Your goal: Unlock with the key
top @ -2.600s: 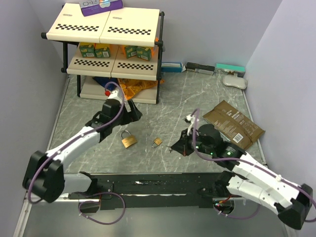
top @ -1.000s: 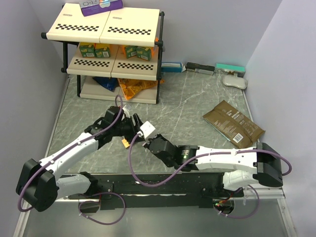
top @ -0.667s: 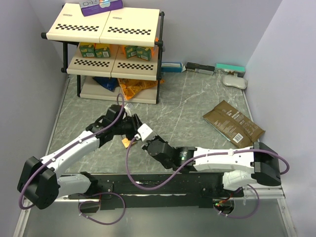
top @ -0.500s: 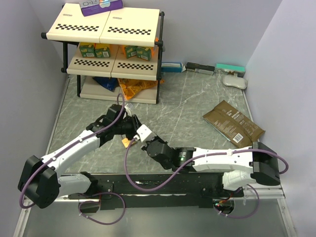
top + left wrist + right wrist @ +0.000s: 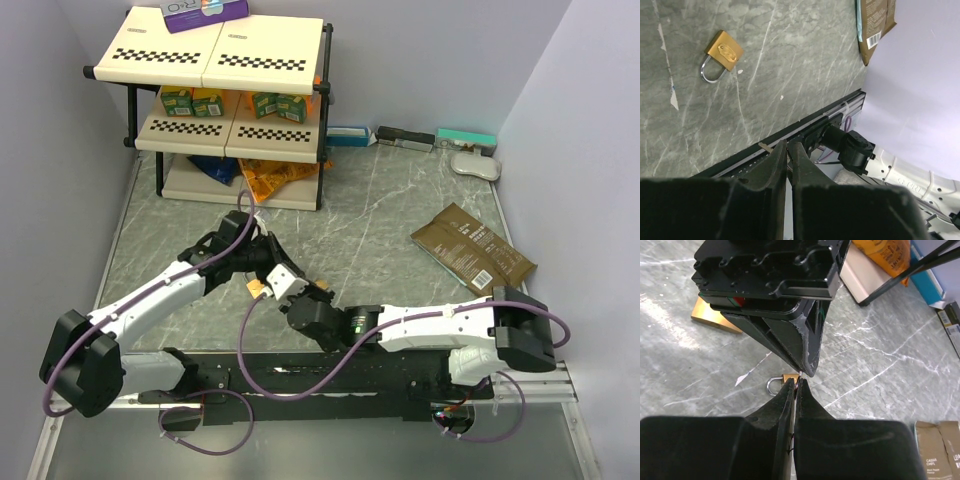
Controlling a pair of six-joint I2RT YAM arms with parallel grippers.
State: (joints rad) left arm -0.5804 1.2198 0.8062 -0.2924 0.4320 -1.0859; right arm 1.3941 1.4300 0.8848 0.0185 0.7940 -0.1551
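Note:
Both grippers meet tip to tip above the table, left of centre. In the right wrist view my right gripper (image 5: pixel 799 382) is shut on the key (image 5: pixel 800 376), a thin sliver of metal poking out past its fingertips. My left gripper (image 5: pixel 808 371) comes down from above, its tip pinched onto the key's free end. The left wrist view shows my left gripper (image 5: pixel 788 145) closed to a narrow slit. The smaller brass padlock (image 5: pixel 788 377) (image 5: pixel 722 51) lies flat just below the meeting point. The larger brass padlock (image 5: pixel 710 317) peeks out from behind the left gripper.
A three-tier shelf rack (image 5: pixel 225 60) with small boxes stands at the back left. A brown packet (image 5: pixel 472 250) lies at the right. Flat boxes (image 5: pixel 405 138) line the back wall. The black rail (image 5: pixel 330 370) runs along the near edge.
My right arm swung across from the right side to meet the left gripper. Over the last second the left jaws closed from wide open onto the key's end, while the right stayed shut.

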